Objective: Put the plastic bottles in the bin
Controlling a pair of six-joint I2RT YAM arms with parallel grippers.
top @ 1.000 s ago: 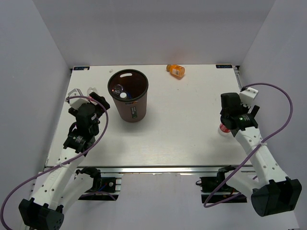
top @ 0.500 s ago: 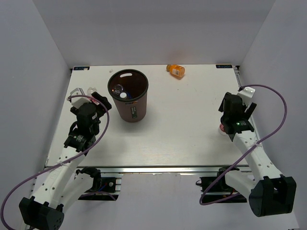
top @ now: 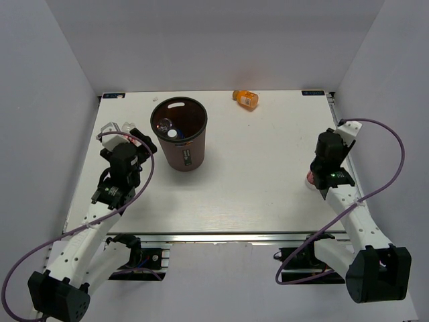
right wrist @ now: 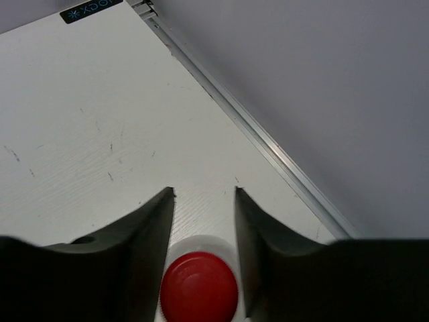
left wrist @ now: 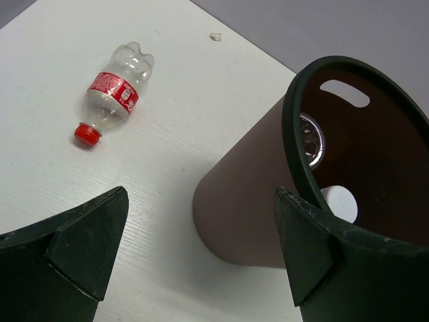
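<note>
Hovering high over the left side of the white worktop [top: 255,181], the left tool [left wrist: 200,194] is holding its two dark fingers [left wrist: 87,245] spread wide with nothing between them. Just to its right the maroon-brown bin [top: 173,155] is standing upright, its handle slot showing near the far rim. Inside it, a white cap [left wrist: 338,201] and the shiny base of a clear bottle [left wrist: 312,137] are showing against the dark wall. A red-labelled clear bottle [left wrist: 112,92] is lying on its side on the worktop beyond the left tool, well to the left of the bin, its red cap pointing toward the near edge. An orange bottle [top: 245,98] is lying on its side near the far edge, to the right of the bin and well apart from both arms. Near the right edge of the worktop, the right tool [right wrist: 203,194] is straddling a red-capped bottle [right wrist: 199,287], whose cap is facing the wrist camera with one finger on either side of it; whether the fingers are actually pressing on the bottle or only flanking it cannot be told from these views.
</note>
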